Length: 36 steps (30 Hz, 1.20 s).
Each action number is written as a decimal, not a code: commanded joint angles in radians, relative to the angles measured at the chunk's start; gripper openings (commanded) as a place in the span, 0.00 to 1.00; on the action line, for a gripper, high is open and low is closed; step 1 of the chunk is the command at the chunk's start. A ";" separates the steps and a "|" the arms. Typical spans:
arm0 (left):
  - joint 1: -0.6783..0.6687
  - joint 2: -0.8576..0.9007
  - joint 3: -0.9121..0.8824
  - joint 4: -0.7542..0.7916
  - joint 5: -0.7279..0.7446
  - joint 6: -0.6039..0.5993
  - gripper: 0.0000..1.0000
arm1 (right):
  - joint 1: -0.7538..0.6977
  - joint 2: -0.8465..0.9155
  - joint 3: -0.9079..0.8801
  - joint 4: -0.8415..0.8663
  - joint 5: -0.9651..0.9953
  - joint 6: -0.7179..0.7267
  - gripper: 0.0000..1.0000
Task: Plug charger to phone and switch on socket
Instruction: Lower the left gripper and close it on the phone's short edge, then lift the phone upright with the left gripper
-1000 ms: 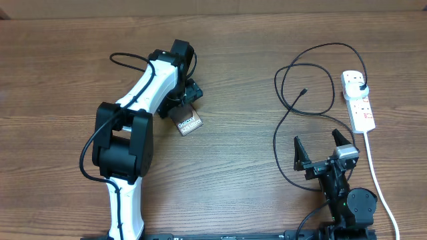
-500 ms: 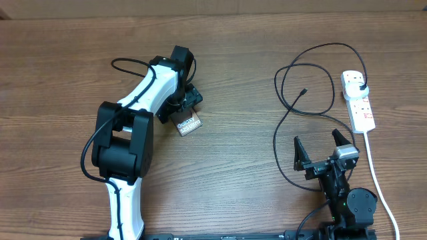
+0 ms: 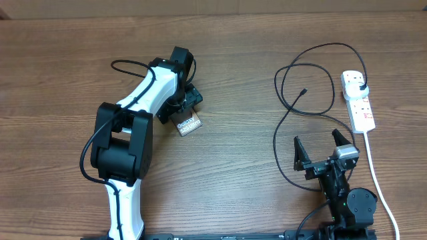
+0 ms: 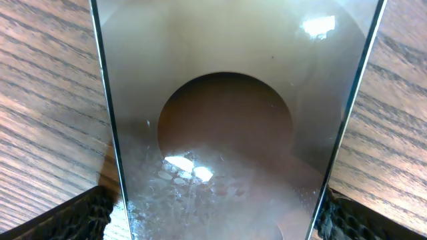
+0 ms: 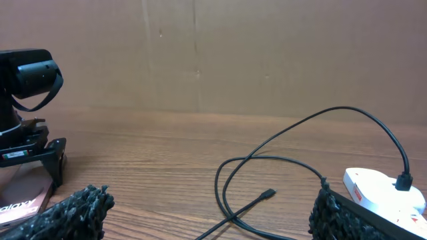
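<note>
The phone (image 3: 189, 124) lies flat on the wooden table, its "Galaxy" lettering showing past my left gripper (image 3: 180, 107). In the left wrist view the phone (image 4: 227, 133) fills the frame, brownish oval in the middle. My left gripper (image 4: 213, 217) is open and straddles its long edges, with a sliver of wood showing beside the left pad (image 4: 80, 217). The charger (image 3: 287, 100) loops at the right, its connector tip (image 3: 304, 91) free on the table and its plug (image 3: 361, 87) sitting in the socket (image 3: 358, 100). My right gripper (image 3: 318, 141) stands open and empty near the front edge, the tip (image 5: 267, 194) ahead of it.
The socket's white cord (image 3: 373, 173) runs from the strip towards the front right, past my right arm's base (image 3: 353, 203). A brown cardboard wall (image 5: 213, 53) closes the far side of the table. The charger's loops cross in front of my right gripper (image 5: 210, 207).
The left wrist has shifted very slightly over the phone. The right arm, the charger and the socket have not moved.
</note>
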 commanded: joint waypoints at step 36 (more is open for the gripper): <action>-0.006 0.023 0.255 -0.216 0.122 0.141 0.75 | 0.004 -0.010 -0.010 0.003 0.009 -0.002 1.00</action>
